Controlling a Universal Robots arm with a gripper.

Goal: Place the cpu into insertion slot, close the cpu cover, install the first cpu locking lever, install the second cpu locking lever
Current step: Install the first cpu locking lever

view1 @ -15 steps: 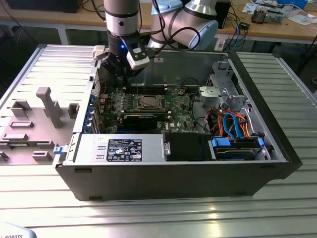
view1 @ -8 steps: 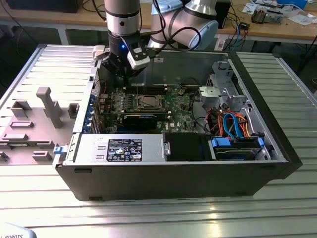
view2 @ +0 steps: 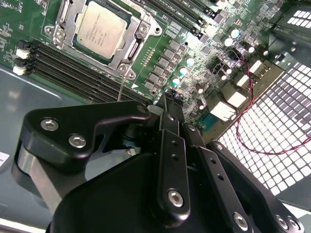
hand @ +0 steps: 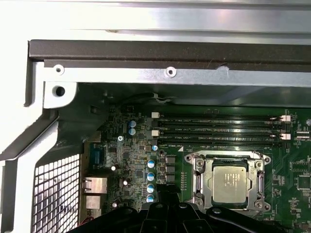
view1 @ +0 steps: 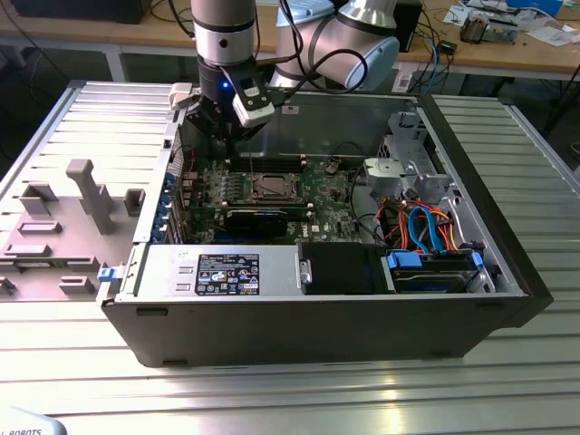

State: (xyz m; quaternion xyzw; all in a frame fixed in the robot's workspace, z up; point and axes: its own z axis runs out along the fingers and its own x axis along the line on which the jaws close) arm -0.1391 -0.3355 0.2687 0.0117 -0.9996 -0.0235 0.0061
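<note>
The cpu point(view2: 99, 29) lies flat with its silver-grey top up in the insertion slot point(view2: 58, 30) on the green motherboard point(view1: 322, 195); it also shows in the first wrist view point(hand: 229, 183). The silvery cpu cover point(view2: 129, 48) lies down around it, framing the chip. A thin metal lever rod point(view2: 119, 87) stands up beside the socket's corner. My gripper point(view2: 164, 99) hangs above the board's back edge, a little apart from the socket, its black fingers drawn together and shut with nothing seen between them. In the exterior view the gripper point(view1: 237, 136) is to the left of the socket point(view1: 272, 188).
Long black memory slots point(hand: 218, 131) run between the socket and the case wall point(hand: 170, 73). A perforated rear panel point(view2: 272, 111) with a red wire is close by. A drive cage and blue and orange cables point(view1: 426, 227) fill the exterior view's right. A grey fixture point(view1: 82, 199) lies outside the case.
</note>
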